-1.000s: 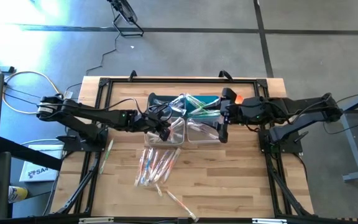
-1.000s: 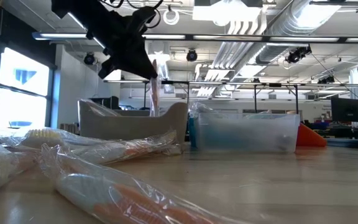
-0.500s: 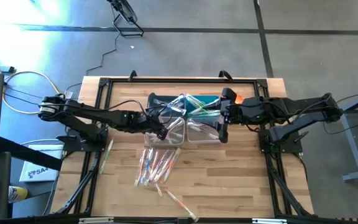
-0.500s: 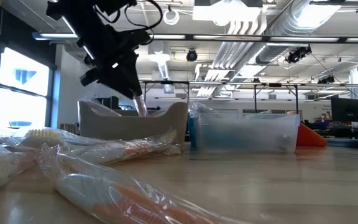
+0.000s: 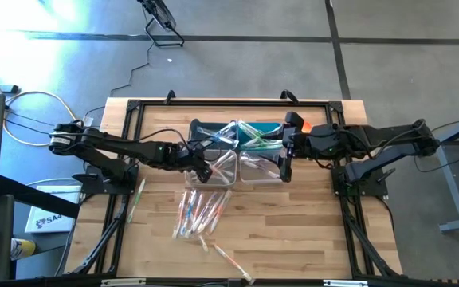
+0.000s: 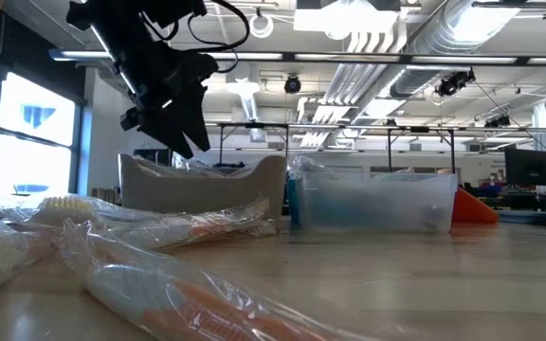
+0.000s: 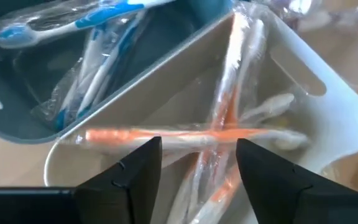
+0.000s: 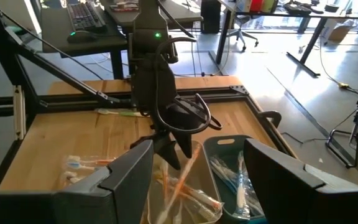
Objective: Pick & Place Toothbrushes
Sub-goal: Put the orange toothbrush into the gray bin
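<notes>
My left gripper (image 7: pixel 197 163) hangs over the white bin (image 7: pixel 328 106), fingers spread wide, nothing between them. Below it, orange-handled wrapped toothbrushes (image 7: pixel 185 134) lie crossed inside that bin, one flat across, one running lengthwise. Blue-handled ones sit in the dark teal bin (image 7: pixel 17 118) just beside it, touching wall to wall.

High view: left gripper (image 5: pixel 205 169) over the white bin (image 5: pixel 221 167) near table middle; right gripper (image 5: pixel 284 166) hovers at the clear bin (image 5: pixel 257 169) next to it, fingers apart, empty. A loose pile of toothbrushes (image 5: pixel 200 211) lies on the wooden table (image 5: pixel 293 231) in front of the bins; one green brush (image 5: pixel 135 199) lies alone by the left edge.

Low view: wrapped toothbrushes (image 6: pixel 159 227) in the foreground, left gripper (image 6: pixel 183 133) above the white bin (image 6: pixel 197 189).
</notes>
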